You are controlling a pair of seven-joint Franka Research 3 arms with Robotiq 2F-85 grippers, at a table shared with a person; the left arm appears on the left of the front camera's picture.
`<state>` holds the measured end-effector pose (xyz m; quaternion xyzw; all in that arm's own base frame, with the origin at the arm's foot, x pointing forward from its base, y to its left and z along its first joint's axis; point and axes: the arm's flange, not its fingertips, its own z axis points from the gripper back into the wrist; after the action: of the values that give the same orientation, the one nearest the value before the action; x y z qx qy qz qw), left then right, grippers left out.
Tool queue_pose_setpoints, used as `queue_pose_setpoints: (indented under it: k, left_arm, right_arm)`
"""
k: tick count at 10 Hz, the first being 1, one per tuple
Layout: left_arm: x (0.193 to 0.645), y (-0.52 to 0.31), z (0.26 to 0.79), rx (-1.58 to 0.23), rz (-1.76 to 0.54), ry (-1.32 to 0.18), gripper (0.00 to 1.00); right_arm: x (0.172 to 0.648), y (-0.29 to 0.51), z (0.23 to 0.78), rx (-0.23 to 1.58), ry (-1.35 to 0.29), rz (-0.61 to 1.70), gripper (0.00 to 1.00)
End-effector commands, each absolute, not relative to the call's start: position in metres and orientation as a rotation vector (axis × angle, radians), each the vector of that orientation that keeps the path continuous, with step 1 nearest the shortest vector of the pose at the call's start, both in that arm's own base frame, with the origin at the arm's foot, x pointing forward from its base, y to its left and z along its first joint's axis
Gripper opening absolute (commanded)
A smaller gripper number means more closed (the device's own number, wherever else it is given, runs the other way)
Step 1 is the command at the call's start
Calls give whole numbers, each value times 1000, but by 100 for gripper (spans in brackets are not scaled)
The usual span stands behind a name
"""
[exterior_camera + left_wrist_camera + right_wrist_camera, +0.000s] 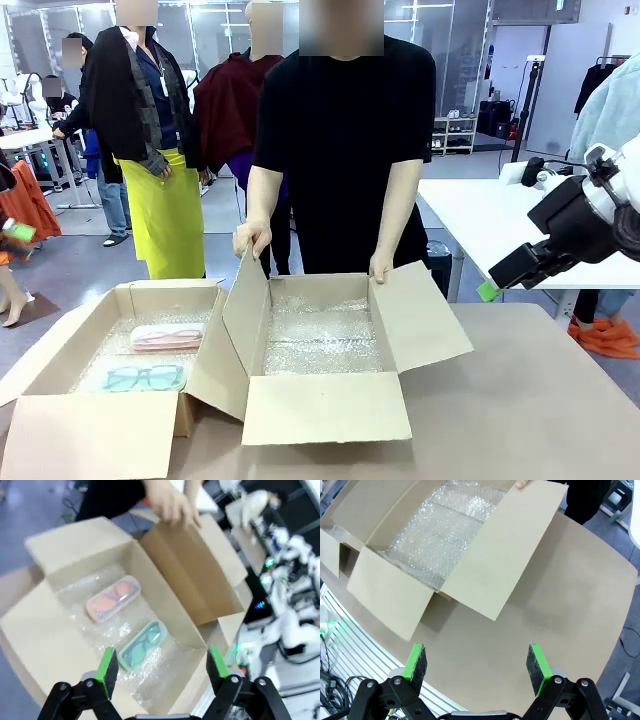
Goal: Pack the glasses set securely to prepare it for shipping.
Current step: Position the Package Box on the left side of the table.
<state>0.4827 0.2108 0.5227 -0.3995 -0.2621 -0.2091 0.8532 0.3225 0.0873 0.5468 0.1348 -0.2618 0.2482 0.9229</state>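
Note:
The glasses set lies in the left cardboard box (60,365) on bubble wrap. The pink-framed case (167,337) (112,598) is farther from me and the mint-teal case (147,377) (141,645) is nearer. My left gripper (162,665) is moving fast, open and high up off to the left of that box, with nothing between its fingers. My right gripper (490,289) (478,662) hangs open and empty over the bare table, to the right of the middle box (325,405) (485,575).
The middle box is lined with bubble wrap (320,340) (437,535), with its flaps spread. A person at the far side holds its side flaps with both hands (252,238) (381,267) (172,505). The brown tabletop (540,400) (545,625) is free on the right.

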Motion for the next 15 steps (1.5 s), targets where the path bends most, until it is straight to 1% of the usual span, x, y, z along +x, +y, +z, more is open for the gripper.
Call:
queue_pose_setpoints:
  k: [1, 2, 4, 6, 7, 9, 10, 12, 13, 15]
  left_arm:
    - [482, 172, 553, -705, -628, -573, 89]
    - [480, 137, 577, -617, -750, -561, 89]
    - [462, 65, 610, -451, -1006, -558, 89]
    - [438, -3, 620, -282, -1187, -539, 89]
    - [424, -32, 618, -211, -1221, -522, 89]
    - [398, -62, 611, -159, -1228, -499, 89]
    - [392, -67, 608, -192, -1204, -493, 89]
    - [387, -64, 609, -213, -1160, -520, 89]
    - [394, -74, 610, -210, -1232, -487, 89]
    - [394, -74, 610, -210, -1232, -487, 89]
  right_arm:
    - [322, 93, 549, 277, -545, 487, 100]
    - [322, 93, 549, 277, -545, 487, 100]
    - [322, 93, 549, 277, -545, 487, 100]
    - [322, 93, 549, 277, -545, 487, 100]
    - [322, 93, 549, 277, -545, 487, 100]
    - [322, 93, 549, 277, -545, 487, 100]
    - [322, 93, 549, 277, -545, 487, 100]
    - [322, 93, 549, 277, -545, 487, 100]
    - [322, 93, 549, 277, -545, 487, 100]
    - [322, 93, 549, 277, -545, 487, 100]
